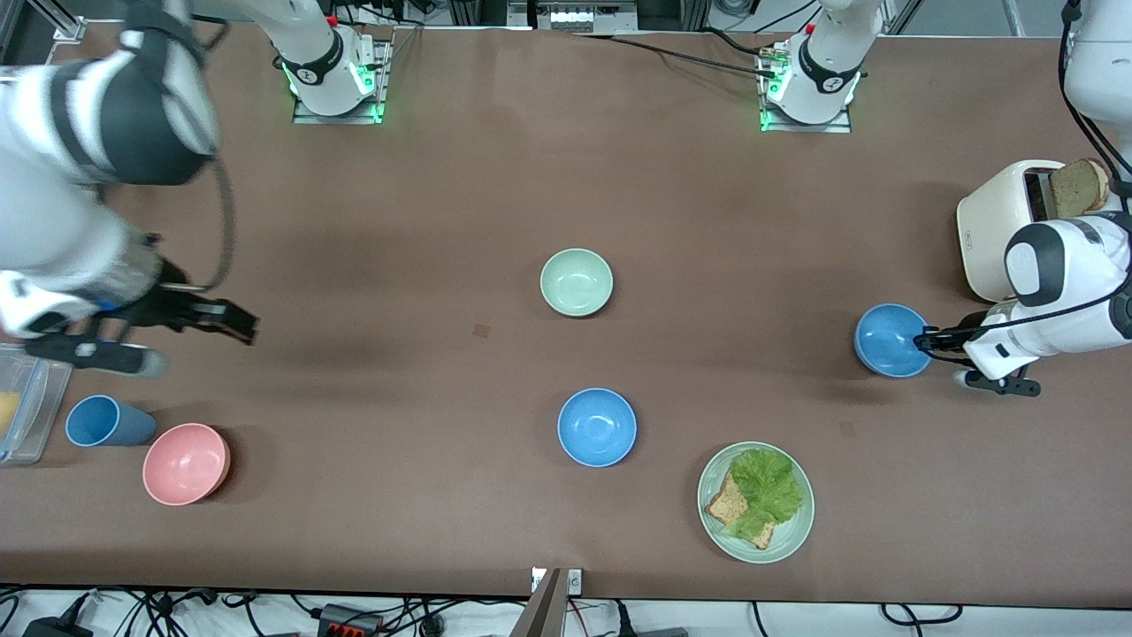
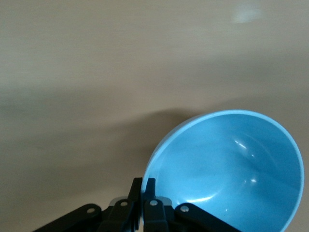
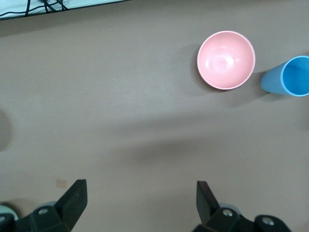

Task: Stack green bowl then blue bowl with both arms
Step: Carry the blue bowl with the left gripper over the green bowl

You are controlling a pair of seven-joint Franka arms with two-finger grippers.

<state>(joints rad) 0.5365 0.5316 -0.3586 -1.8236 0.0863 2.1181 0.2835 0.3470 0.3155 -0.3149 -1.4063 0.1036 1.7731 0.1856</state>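
Note:
The green bowl (image 1: pixel 577 282) sits upright and empty at the table's middle. One blue bowl (image 1: pixel 597 426) sits nearer the front camera than it. My left gripper (image 1: pixel 929 341) is shut on the rim of the other blue bowl (image 1: pixel 891 340) at the left arm's end, beside the toaster. In the left wrist view the fingers (image 2: pixel 137 189) pinch that bowl's (image 2: pixel 231 174) rim, one inside and one outside. My right gripper (image 1: pixel 239 323) is open and empty over bare table at the right arm's end; it also shows in the right wrist view (image 3: pixel 140 191).
A pink bowl (image 1: pixel 186 463) and a blue cup (image 1: pixel 102 421) stand near the right arm's end, beside a clear container (image 1: pixel 22 402). A green plate (image 1: pixel 796 531) with lettuce and bread lies near the front edge. A white toaster (image 1: pixel 995 226) holds bread.

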